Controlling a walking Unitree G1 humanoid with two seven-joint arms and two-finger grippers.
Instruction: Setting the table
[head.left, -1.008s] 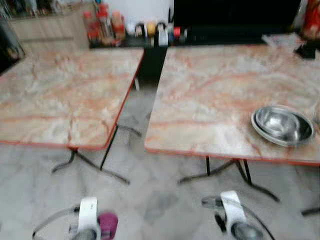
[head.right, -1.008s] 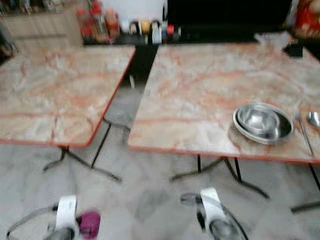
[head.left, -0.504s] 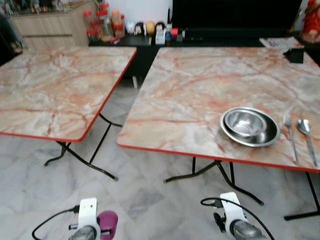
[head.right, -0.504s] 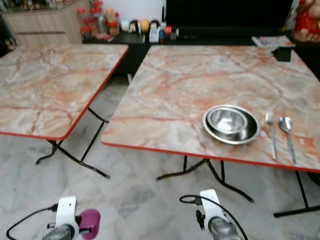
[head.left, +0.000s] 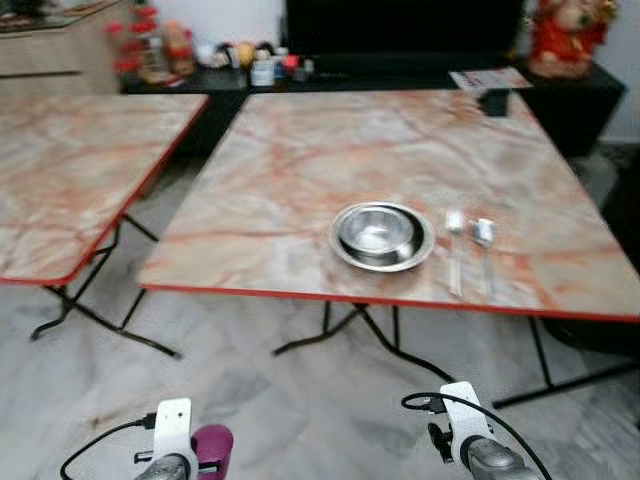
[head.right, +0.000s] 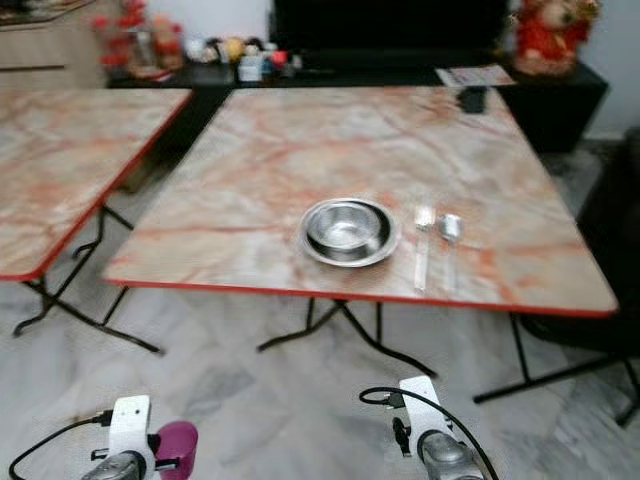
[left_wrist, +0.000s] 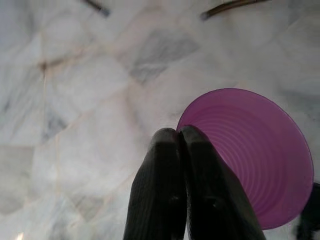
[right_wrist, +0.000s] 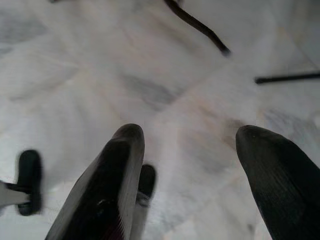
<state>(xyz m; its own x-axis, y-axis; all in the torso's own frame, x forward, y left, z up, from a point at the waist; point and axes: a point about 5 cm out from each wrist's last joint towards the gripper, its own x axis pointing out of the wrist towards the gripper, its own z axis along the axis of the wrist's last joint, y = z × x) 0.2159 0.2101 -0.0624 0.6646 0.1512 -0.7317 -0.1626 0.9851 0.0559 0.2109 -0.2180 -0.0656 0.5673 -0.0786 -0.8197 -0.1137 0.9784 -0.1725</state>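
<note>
Your left pincer (left_wrist: 181, 142) is clenched on the rim of a purple cup (left_wrist: 260, 155), held low over the marble floor (left_wrist: 75, 90). Your right pincer (right_wrist: 190, 150) hangs released. Ahead, the marble desk (head.left: 300, 150) carries a steel bowl (head.left: 381, 235), with a fork (head.left: 454, 250) and spoon (head.left: 484, 245) just beside it.

Silver arms with white wrist blocks and looping black cables; each tool has two long black ribbed fingers (right_wrist: 117, 180).
</note>
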